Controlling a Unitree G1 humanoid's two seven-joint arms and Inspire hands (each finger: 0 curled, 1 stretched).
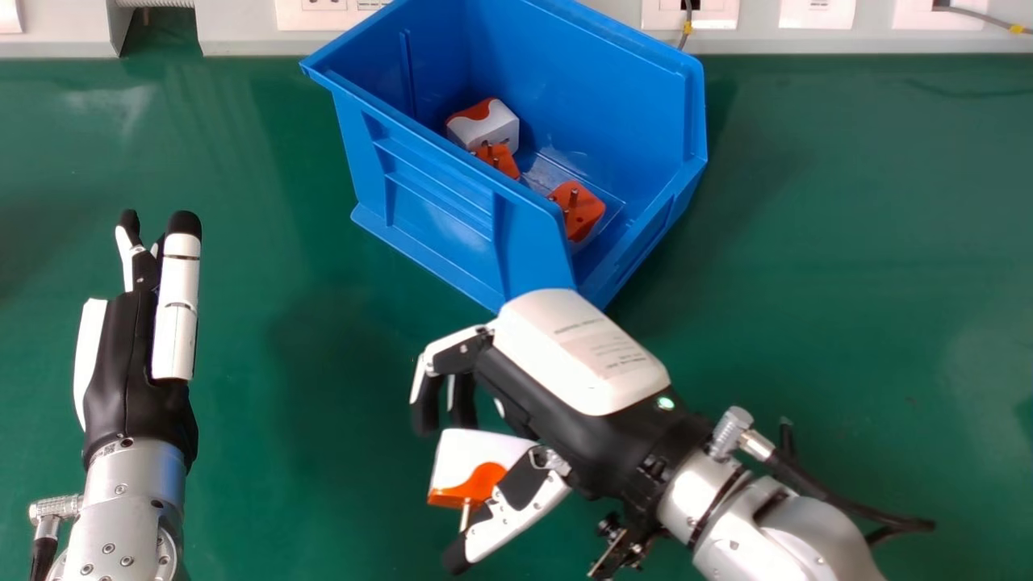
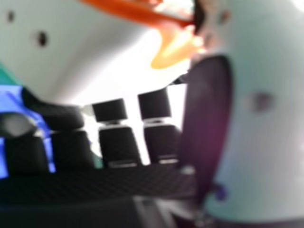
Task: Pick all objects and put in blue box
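Observation:
In the head view my right hand (image 1: 585,355) is over the table in front of the blue box (image 1: 440,198), its fingers curled round a white and orange plug adapter (image 1: 480,460) with the thumb on the other side. The right hand view has this adapter (image 2: 95,52) close up between the fingers and thumb of my right hand (image 2: 261,137). Inside the box are a white and orange adapter (image 1: 494,129), a small orange piece (image 1: 500,160) beside it and an orange adapter with pins (image 1: 579,211). My left hand (image 1: 125,371) stays at the left, fingers straight.
The green table (image 1: 847,266) spreads out on both sides of the box. Behind it runs a pale wall strip with sockets (image 1: 690,14) and a cable hanging near the box's back edge. Another cable trails from the right wrist.

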